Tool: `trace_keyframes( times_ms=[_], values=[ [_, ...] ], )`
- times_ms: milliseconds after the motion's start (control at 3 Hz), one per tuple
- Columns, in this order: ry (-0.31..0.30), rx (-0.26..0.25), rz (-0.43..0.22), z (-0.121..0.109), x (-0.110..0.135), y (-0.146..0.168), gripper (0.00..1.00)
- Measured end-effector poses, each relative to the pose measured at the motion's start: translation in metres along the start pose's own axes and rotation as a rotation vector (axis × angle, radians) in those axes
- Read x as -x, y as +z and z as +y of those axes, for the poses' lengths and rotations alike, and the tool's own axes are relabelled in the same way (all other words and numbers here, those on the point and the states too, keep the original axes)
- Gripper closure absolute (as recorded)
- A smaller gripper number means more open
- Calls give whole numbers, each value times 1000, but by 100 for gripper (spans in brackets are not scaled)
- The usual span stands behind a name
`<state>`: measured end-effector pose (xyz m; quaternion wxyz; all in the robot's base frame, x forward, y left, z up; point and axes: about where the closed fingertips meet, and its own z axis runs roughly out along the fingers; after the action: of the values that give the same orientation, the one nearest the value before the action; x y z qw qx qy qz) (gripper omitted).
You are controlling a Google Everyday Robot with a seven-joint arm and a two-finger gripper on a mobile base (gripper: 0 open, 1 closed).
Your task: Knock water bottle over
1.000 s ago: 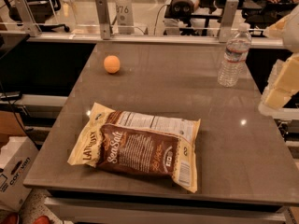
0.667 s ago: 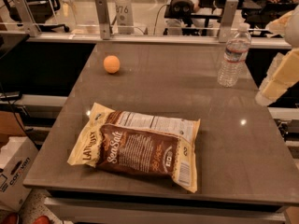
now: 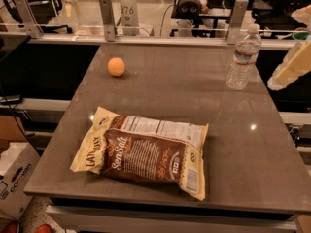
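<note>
- Now, nearest: a chip bag [image 3: 146,149] lies flat on the table [image 3: 252,178].
- Right edge: the gripper [image 3: 290,68] hovers near the bottle without touching it; open or closed, I cannot tell.
- Far right: the water bottle [image 3: 243,57] stands upright, clear, ribbed and white-capped. Not yet knocked over; the whole push remains.

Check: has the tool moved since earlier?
Yes. The tool, at the right edge, has shifted sideways, not upward: in the picture its lower tip, once below the base of the water bottle, is now level with it.

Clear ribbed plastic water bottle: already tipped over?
No, the clear ribbed plastic water bottle stands upright on the grey table, with the cream tool hovering apart to its right.
</note>
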<state>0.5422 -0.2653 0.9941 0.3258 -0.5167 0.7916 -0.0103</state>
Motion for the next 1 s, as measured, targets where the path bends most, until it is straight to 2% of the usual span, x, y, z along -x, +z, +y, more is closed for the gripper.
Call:
trace_keyframes(
  times_ms=[333,1000],
  values=[
    [45,-50,-53,-31,-7,10,0],
    [168,-35,-179,-70,-25,52,0]
  ],
)
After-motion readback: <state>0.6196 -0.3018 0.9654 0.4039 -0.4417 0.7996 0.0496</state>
